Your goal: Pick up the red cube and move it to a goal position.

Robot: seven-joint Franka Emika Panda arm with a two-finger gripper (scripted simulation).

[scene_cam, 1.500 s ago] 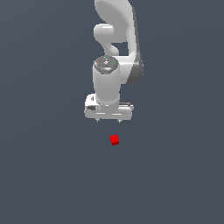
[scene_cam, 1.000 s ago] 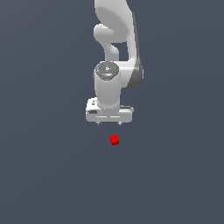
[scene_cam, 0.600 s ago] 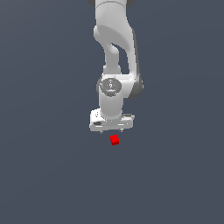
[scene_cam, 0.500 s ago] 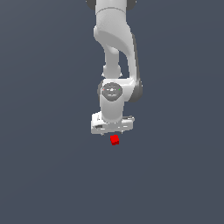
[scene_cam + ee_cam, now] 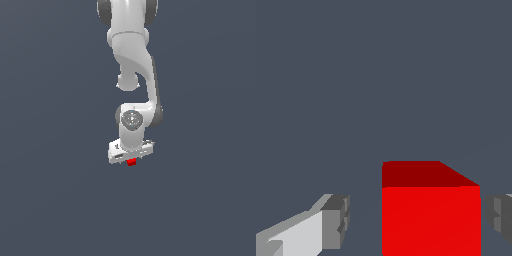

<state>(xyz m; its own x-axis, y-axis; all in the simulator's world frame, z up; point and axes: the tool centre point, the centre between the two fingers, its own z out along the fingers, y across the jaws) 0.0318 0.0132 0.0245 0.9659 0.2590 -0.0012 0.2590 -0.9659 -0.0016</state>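
Fingers (image 5: 416, 225) apart (not gripping), red cube (image 5: 430, 215) btwn them, closer to one side, plain grey surface (image 5: 60, 200) around.

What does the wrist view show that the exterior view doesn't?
Only the wrist view shows the two grey fingertips flanking the red cube, with a gap on each side, so the gripper is open. Only the exterior view shows the whole white arm reaching down. Both show the red cube at the gripper.
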